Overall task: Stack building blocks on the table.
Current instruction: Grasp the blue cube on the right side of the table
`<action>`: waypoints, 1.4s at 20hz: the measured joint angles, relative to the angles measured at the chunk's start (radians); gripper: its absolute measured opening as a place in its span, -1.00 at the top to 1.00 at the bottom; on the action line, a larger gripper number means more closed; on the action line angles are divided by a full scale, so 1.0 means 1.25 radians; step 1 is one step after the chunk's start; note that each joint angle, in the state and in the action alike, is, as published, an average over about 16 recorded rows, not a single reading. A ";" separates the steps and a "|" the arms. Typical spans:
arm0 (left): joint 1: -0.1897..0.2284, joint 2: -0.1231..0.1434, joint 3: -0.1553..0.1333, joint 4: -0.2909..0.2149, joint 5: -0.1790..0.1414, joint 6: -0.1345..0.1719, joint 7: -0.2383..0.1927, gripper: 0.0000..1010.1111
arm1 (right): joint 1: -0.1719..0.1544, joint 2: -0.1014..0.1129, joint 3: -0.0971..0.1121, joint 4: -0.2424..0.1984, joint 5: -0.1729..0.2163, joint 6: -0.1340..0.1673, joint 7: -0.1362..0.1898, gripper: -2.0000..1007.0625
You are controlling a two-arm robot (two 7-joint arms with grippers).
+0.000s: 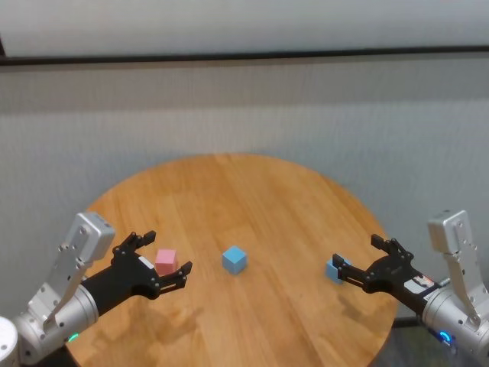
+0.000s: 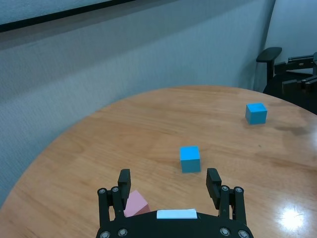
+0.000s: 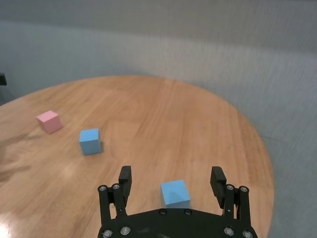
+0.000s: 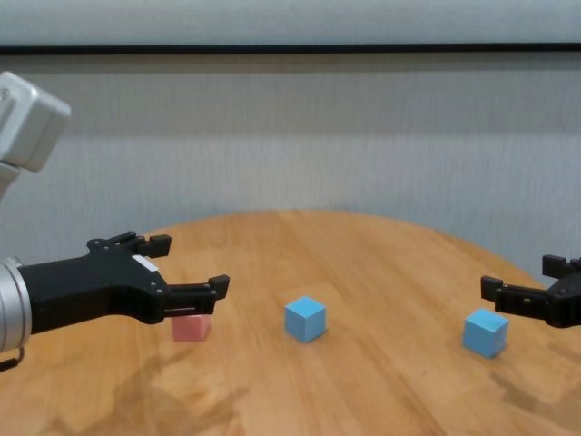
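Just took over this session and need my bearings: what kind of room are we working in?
Probably an office or meeting room set up as a test space: a round wood-plank table against a plain grey wall, three toy cubes as props, and what looks like an office chair's armrest beside the table.

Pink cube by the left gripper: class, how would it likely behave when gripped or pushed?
The pink cube has flat faces and sits flat on the table, so it would probably slide rather than roll. It looks rigid and matte, likely easy to grip. The open left gripper hovers near it.
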 joint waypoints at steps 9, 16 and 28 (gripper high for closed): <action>0.000 0.000 0.000 0.000 0.000 0.001 0.000 -0.98 | 0.020 -0.011 0.000 0.032 -0.016 0.022 0.027 -1.00; -0.001 0.000 0.000 0.001 0.000 0.001 0.000 -0.98 | 0.039 -0.025 0.002 0.065 -0.029 0.034 0.046 -1.00; -0.001 0.000 0.000 0.001 0.000 0.001 0.000 -0.98 | 0.075 -0.049 0.003 0.128 -0.051 0.056 0.080 -1.00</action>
